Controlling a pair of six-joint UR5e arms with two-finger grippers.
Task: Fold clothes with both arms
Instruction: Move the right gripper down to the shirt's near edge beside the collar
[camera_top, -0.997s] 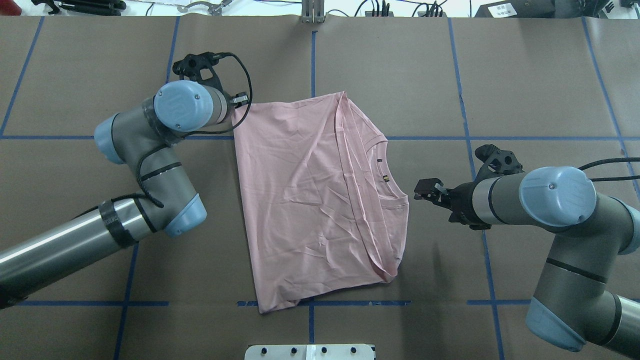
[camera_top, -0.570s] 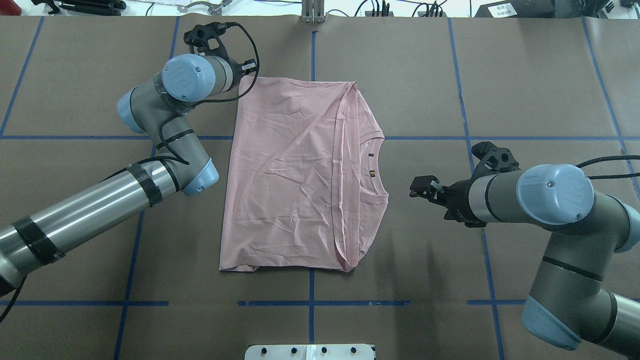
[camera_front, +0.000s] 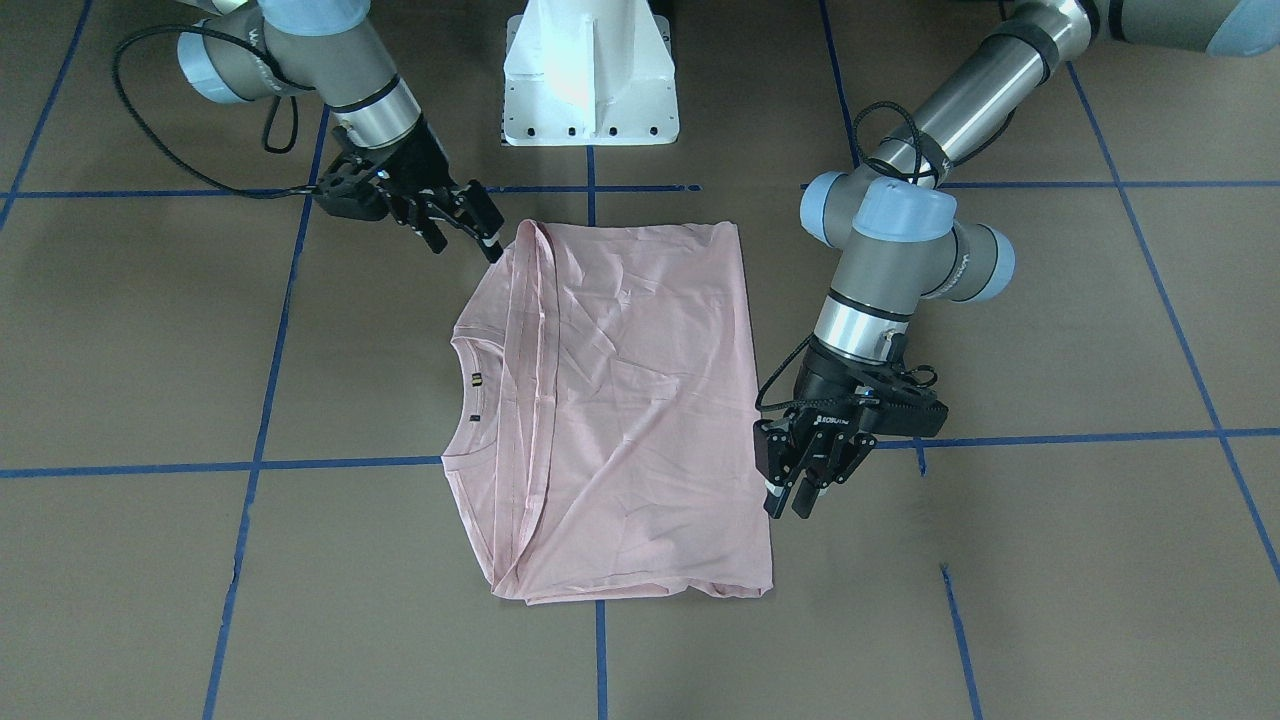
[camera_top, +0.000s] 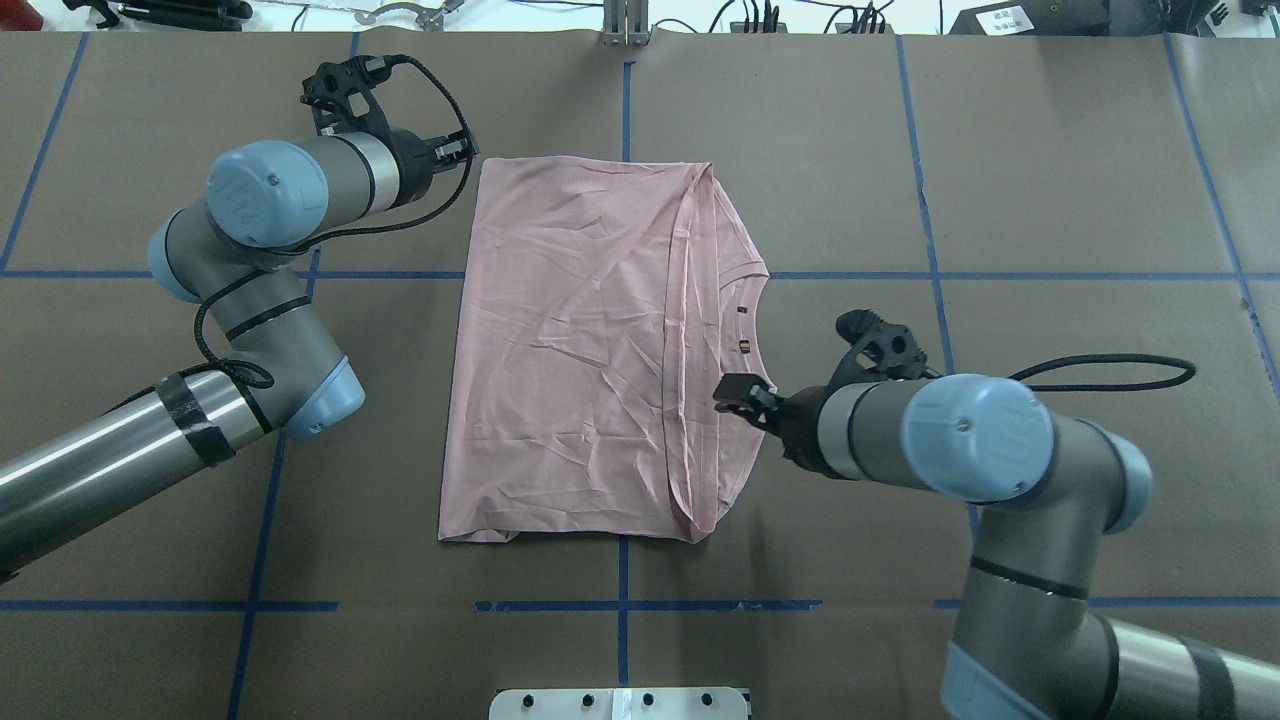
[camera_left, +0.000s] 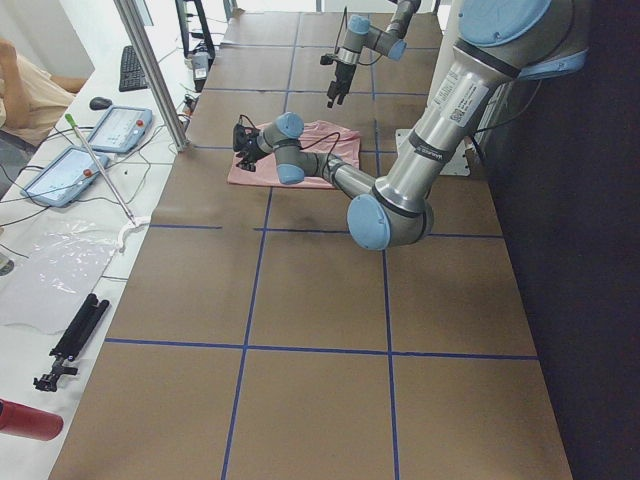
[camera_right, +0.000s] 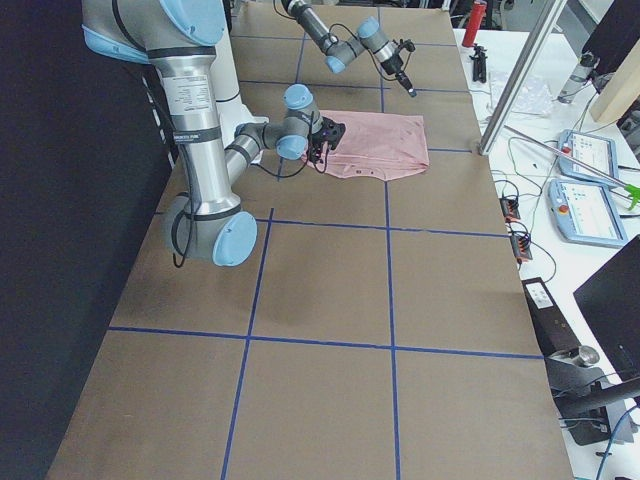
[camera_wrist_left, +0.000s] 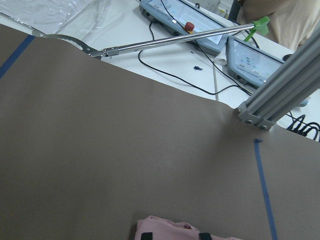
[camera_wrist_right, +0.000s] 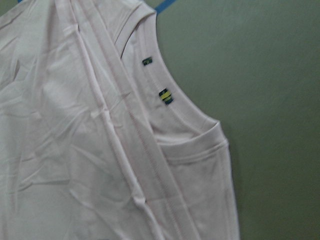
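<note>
T-shirt (camera_top: 570, 350) laid folded at table (camera_top: 1050, 150) centre, collar (camera_top: 762, 330) at 3 o'clock overhead. Left gripper (camera_front: 787, 506) held parted, empty, beside 11 o'clock corner. Right gripper (camera_front: 467, 242) held spread, empty, above collar.

The left arm (camera_top: 90, 470), at the overhead view's left, and the right arm (camera_top: 975, 435), lower right, are silver-grey tubes with light blue joint caps, each cap bearing a small screw. Black tape bands wrap the left one. Black cables loop along both. The left gripper (camera_top: 462, 150) and right gripper (camera_top: 722, 392) are black.
</note>
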